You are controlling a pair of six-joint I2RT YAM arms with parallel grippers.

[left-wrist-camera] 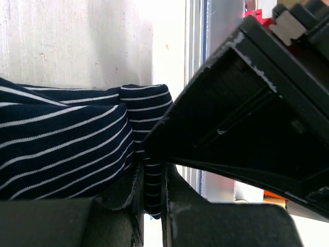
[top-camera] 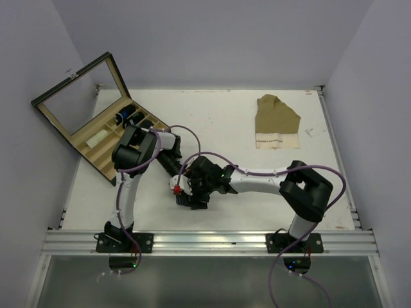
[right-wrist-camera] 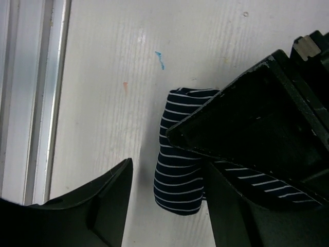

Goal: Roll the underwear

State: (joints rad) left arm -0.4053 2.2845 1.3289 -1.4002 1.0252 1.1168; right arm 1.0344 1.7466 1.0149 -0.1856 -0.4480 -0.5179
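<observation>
One camera overlooks the whole table (top-camera: 225, 122); both wrist cameras closely frame the underwear (right-wrist-camera: 177, 180).

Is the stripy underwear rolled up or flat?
Rolled up at the visible end: the underwear forms a striped tube; the rest is hidden.

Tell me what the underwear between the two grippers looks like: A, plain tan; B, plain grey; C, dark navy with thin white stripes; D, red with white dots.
C: the right wrist view shows the underwear as a dark navy roll with thin white stripes; the tan garment lies apart, farther back on the right.
</observation>
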